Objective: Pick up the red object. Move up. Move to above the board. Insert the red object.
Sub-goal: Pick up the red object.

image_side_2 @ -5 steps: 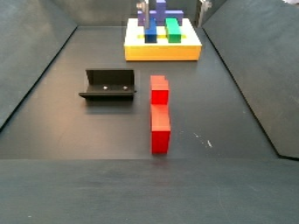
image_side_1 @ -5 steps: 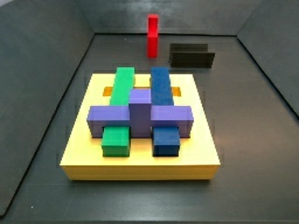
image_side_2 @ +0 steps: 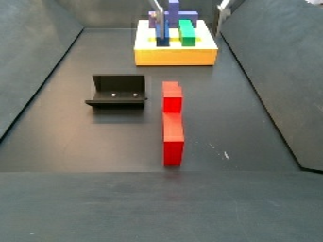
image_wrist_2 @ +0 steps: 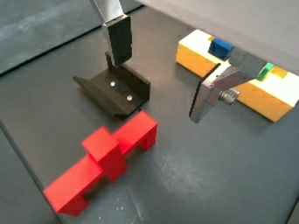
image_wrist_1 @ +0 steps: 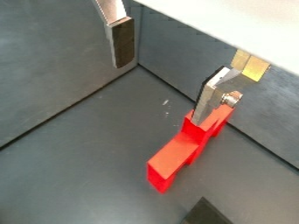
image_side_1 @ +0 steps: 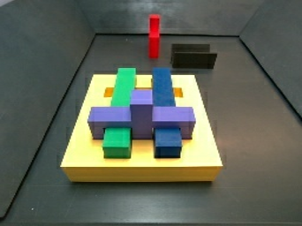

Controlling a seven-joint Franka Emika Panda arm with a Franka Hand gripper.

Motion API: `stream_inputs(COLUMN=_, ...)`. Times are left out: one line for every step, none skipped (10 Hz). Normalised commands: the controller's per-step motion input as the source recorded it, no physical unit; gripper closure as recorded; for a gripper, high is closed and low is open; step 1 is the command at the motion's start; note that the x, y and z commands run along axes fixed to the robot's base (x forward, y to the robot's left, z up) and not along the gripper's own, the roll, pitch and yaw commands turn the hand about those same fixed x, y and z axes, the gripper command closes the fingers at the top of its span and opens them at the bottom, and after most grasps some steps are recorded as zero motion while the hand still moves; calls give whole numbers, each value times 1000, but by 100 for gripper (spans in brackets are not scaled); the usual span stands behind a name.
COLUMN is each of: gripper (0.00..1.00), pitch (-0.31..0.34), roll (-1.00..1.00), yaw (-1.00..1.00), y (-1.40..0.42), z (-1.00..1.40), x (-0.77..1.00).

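Note:
The red object stands upright on the dark floor, well apart from the board; edge-on it shows as a thin red bar at the far end. In both wrist views my gripper hangs open above the floor, and nothing is held between its fingers. The red object is below and just off the fingers, untouched. The yellow board carries a green block, a blue block and a purple piece.
The fixture stands on the floor beside the red object, between it and a side wall. Dark sloping walls enclose the floor on all sides.

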Motion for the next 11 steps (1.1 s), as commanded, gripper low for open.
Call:
stream_inputs(gripper=0, pitch=87, roll=-63, yaw=-626, y=286, z=-160, x=414)
stream_inputs(gripper=0, pitch=87, roll=-100, yaw=-803, y=89, z=0, x=231)
stream_inputs(gripper=0, pitch=64, roll=-121, yaw=-820, y=57, z=97, x=234)
stream_inputs(gripper=0, pitch=56, roll=-137, yaw=-826, y=43, z=146, x=251)
stream_inputs(gripper=0, pitch=51, roll=-151, yaw=-840, y=11, z=174, x=246)
stream_inputs(gripper=0, pitch=47, roll=-179, yaw=-851, y=0, z=174, x=251)
stream_inputs(gripper=0, pitch=47, roll=-199, yaw=-854, y=0, z=160, x=254)
stream_inputs(gripper=0, pitch=47, roll=-207, yaw=-854, y=0, z=149, x=254)
stream_inputs(gripper=0, pitch=54, roll=-213, yaw=-854, y=0, z=120, x=249)
stream_inputs(gripper=0, pitch=60, roll=-209, yaw=-857, y=0, z=111, x=237)
stream_inputs(gripper=0, pitch=60, roll=-207, yaw=-857, y=0, z=109, x=234)
